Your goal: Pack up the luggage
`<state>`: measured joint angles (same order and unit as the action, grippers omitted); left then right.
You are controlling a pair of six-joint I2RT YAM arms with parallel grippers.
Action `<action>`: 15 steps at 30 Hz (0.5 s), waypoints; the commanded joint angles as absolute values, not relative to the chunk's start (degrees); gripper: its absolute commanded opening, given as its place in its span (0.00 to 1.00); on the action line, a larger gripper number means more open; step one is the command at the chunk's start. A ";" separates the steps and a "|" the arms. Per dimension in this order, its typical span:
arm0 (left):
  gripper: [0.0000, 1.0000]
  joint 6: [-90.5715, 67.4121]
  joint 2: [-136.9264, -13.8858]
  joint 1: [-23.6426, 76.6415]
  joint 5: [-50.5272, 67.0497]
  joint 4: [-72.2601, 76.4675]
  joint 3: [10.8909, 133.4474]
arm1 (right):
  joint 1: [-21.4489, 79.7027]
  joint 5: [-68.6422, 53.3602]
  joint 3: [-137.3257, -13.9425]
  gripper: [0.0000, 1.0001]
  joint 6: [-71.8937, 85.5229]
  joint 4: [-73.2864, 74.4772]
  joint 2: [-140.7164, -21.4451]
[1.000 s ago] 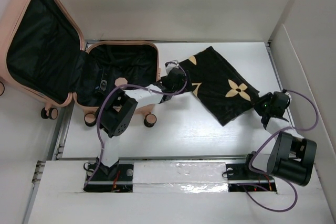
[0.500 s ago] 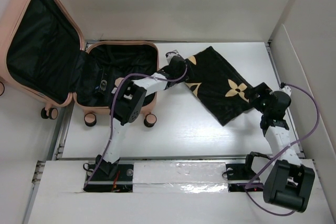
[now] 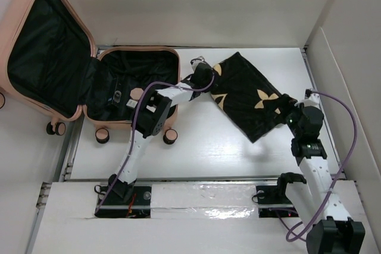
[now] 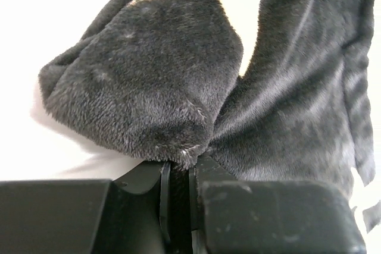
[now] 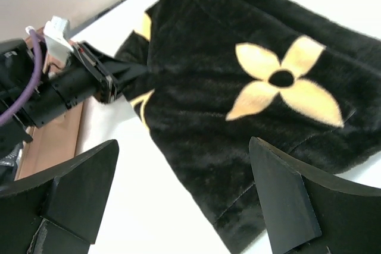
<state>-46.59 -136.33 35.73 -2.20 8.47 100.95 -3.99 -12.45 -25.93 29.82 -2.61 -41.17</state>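
I log: salmon-pink luggage (image 3: 90, 57) lying open at the counter's (image 3: 208, 153) far-left end; black flower-print cloth (image 3: 244, 93) just right of it, its nearest corner pinched in my closed left gripper (image 4: 180, 169); right gripper (image 5: 184, 168) spread wide at the cloth's opposite edge, gripping nothing.

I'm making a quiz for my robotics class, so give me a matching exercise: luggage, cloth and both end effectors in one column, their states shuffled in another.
1 luggage
2 black cloth
3 left end effector
4 right end effector

A open, over the cloth
B shut on the cloth's edge
C lid open
D lying on the table

Pairs: 1-C, 2-D, 3-B, 4-A
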 commanded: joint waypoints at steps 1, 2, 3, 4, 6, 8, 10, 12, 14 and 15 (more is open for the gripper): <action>0.00 -45.27 -127.46 35.42 3.69 14.13 96.42 | -2.73 -10.02 -29.53 0.96 26.28 -0.18 -36.92; 0.00 -44.39 -125.79 35.42 4.04 14.50 96.07 | -2.72 -9.58 -28.66 0.96 26.37 -0.18 -36.04; 0.00 -43.51 -122.47 35.42 4.04 14.24 96.06 | -2.72 -9.15 -28.13 0.96 26.63 -0.18 -34.90; 0.00 -41.94 -120.87 35.42 3.96 13.89 96.33 | -2.72 -9.23 -27.78 0.96 26.98 -0.26 -34.63; 0.00 -40.26 -116.83 35.42 4.39 12.84 97.03 | -2.72 -10.10 -27.07 0.96 27.25 -0.35 -34.54; 0.00 -38.41 -114.10 34.55 4.57 11.16 96.86 | -2.72 -10.72 -26.55 0.96 27.42 -0.88 -34.72; 0.00 -37.18 -109.88 33.50 5.53 11.95 95.02 | -2.72 -11.07 -26.02 0.96 27.33 -0.97 -34.46; 0.00 -36.04 -105.93 31.12 6.15 10.65 93.44 | -2.72 -10.99 -25.49 0.96 27.33 -1.14 -33.84; 0.00 -35.07 -102.94 28.84 6.15 9.50 91.85 | -2.72 -11.07 -24.70 0.96 27.33 -1.58 -33.14; 0.00 -34.98 -99.53 26.04 6.07 9.32 88.89 | -2.72 -11.25 -24.52 0.96 27.25 -1.84 -33.13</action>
<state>-37.67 -107.28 32.05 6.07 8.49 92.42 -3.27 -10.92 -24.86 28.25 -0.36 -34.13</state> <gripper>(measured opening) 0.054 0.959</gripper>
